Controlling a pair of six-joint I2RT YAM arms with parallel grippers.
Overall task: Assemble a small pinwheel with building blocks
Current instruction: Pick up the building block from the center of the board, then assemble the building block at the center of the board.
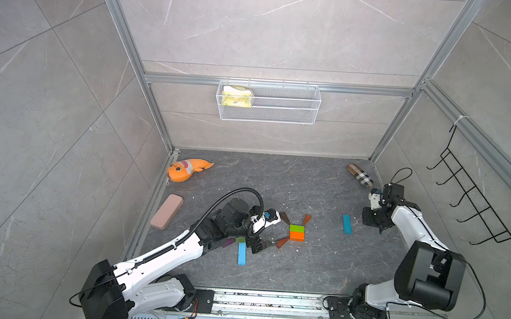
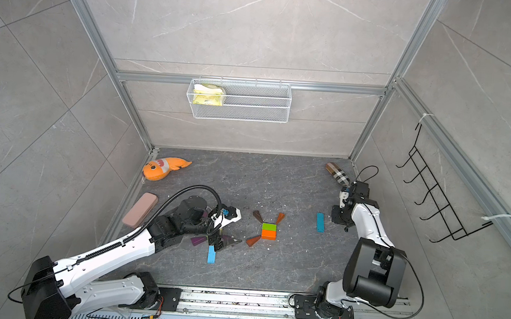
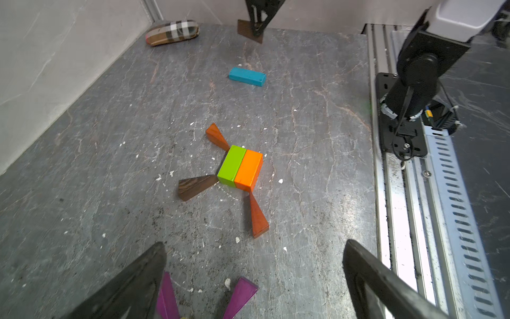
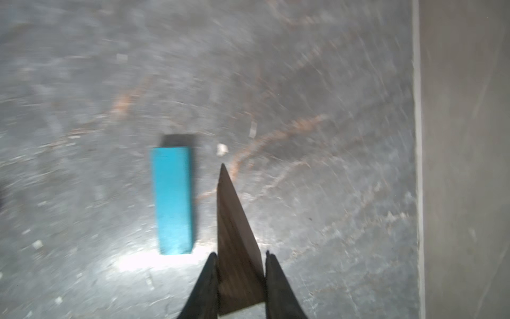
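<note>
The right gripper (image 4: 241, 254) is clamped on a dark wedge (image 4: 234, 221) near the table's (image 1: 318, 261) right edge, beside a blue bar (image 4: 172, 201), probably for the bare fourth corner of the green and orange bricks (image 3: 242, 169) mid-table. The left gripper (image 3: 254, 243) gapes above purple wedges (image 3: 240, 295).

The table (image 3: 82, 207) looks like matt, veined grey stone. The green block (image 3: 231, 165) is smooth, glossy paint; touching it, a dark wedge (image 3: 194, 187) shows bare wood grain. Well beyond it, the plaid case (image 3: 172, 32) looks like woven cloth.
</note>
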